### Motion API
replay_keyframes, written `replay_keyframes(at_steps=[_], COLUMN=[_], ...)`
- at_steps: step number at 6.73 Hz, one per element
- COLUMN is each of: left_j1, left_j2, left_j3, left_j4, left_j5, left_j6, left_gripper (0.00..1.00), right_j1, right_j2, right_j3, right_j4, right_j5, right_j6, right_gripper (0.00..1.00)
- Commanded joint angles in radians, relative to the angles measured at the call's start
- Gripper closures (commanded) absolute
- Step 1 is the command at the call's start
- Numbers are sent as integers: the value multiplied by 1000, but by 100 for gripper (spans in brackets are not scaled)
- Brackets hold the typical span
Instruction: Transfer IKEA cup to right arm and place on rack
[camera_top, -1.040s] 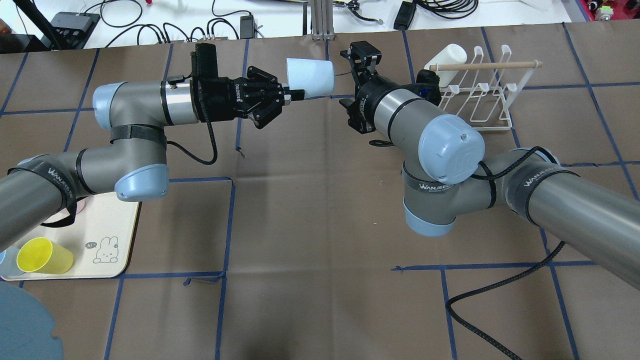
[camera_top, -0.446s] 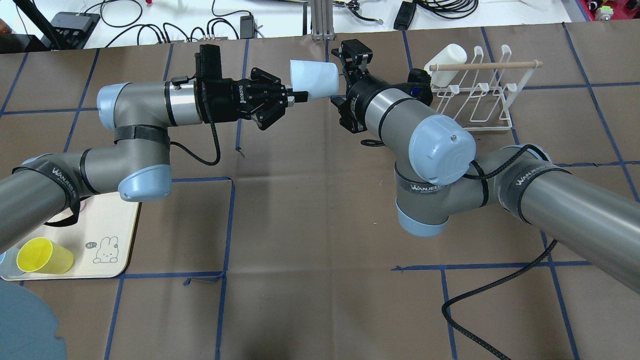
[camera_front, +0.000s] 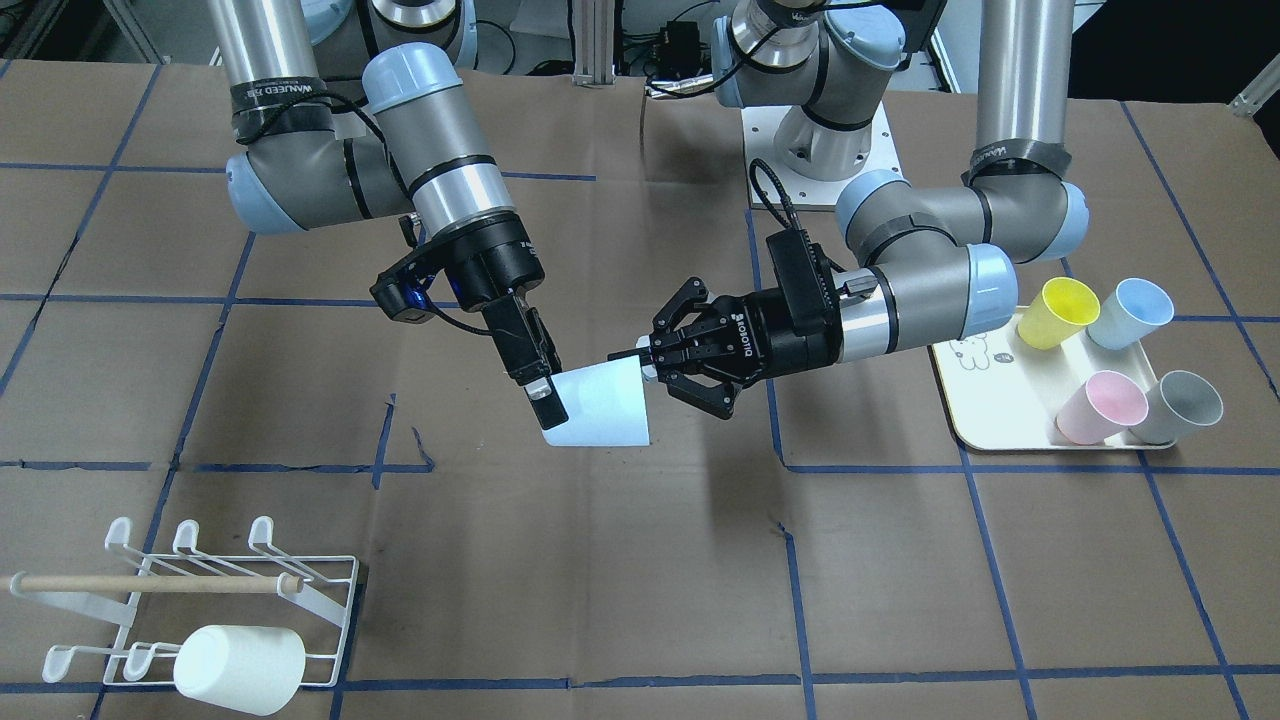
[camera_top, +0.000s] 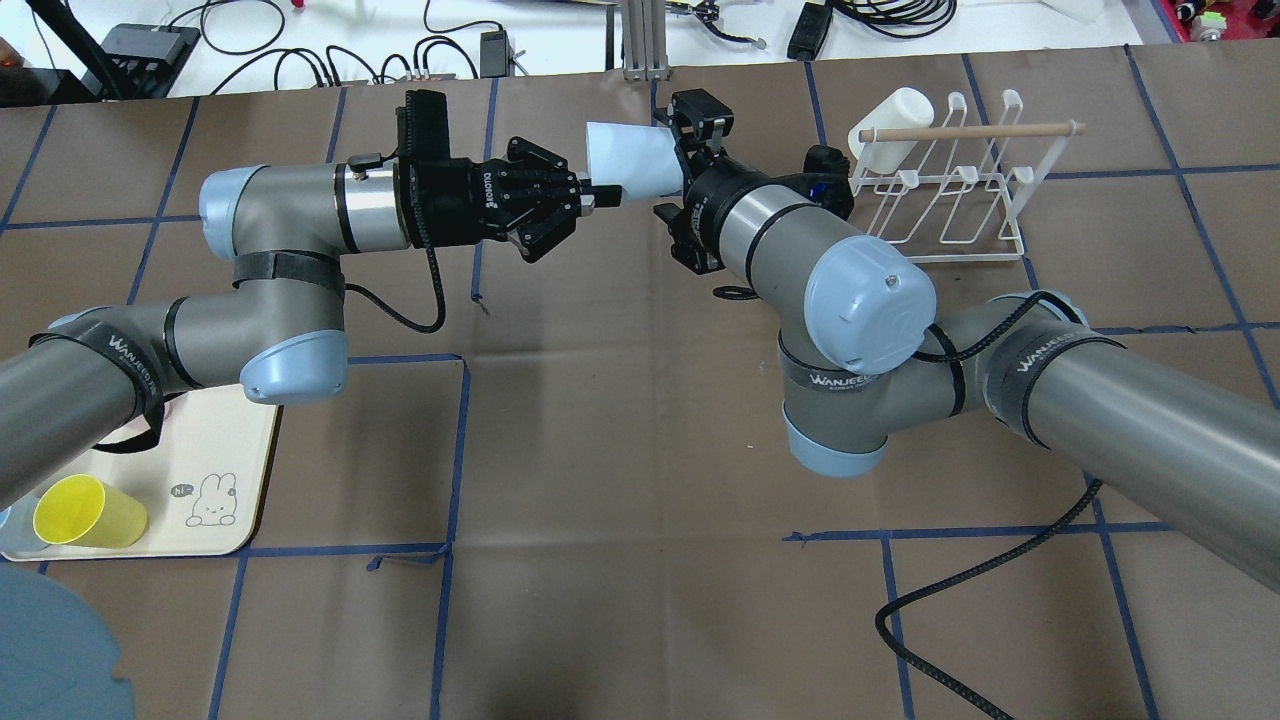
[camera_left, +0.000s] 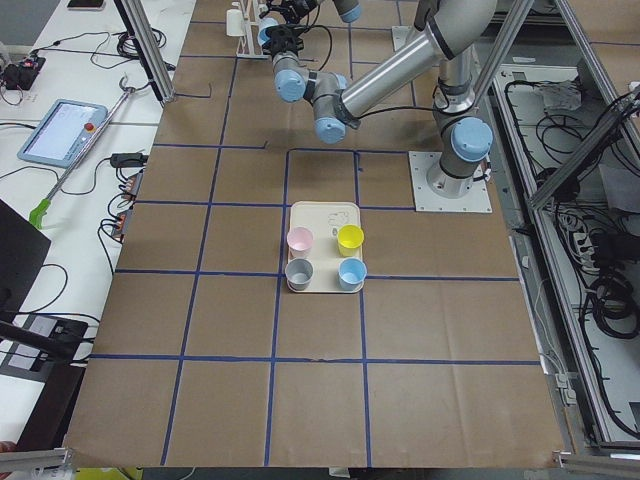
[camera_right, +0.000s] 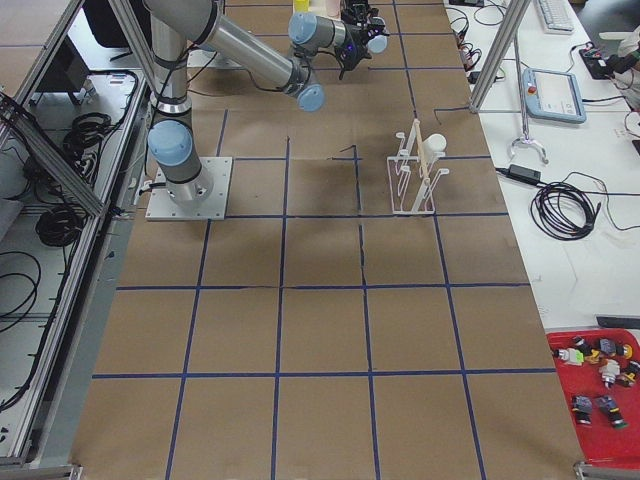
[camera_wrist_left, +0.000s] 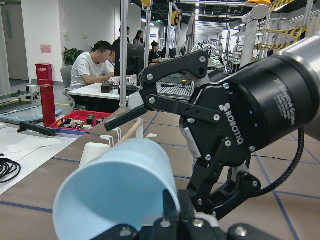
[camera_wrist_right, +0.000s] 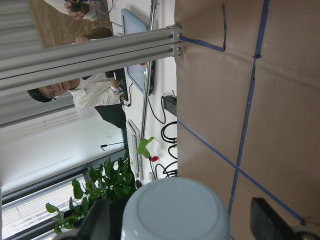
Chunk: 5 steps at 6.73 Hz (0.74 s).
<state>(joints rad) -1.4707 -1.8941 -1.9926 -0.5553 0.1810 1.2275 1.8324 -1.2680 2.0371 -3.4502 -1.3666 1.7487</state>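
Bright, even lighting; sharp, soft-shadowed views.

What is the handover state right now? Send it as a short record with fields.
cup: light blue, on its side in the air between the arms
left gripper: shut on the cup's rim
right gripper: open, one finger on each side of the cup's base
handover: not yet done
rack: on the table, white cup on one prong
tray: four more cups
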Motion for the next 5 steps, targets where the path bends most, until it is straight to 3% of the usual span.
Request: replay_keyframes(at_steps=[1, 5], left_j1=[0, -3], left_j2=[0, -5], left_j3=[0, 0], left_j4=[0, 0], left_j5=[0, 0], left_j6=[-5, -6], left_gripper=[100, 100], right_j1=[13, 25], right_j2=[1, 19], right_j3=[-12, -26], right_j4=[2, 2], right_j5=[-5, -23], right_j6=[0, 0], right_gripper=[1, 1])
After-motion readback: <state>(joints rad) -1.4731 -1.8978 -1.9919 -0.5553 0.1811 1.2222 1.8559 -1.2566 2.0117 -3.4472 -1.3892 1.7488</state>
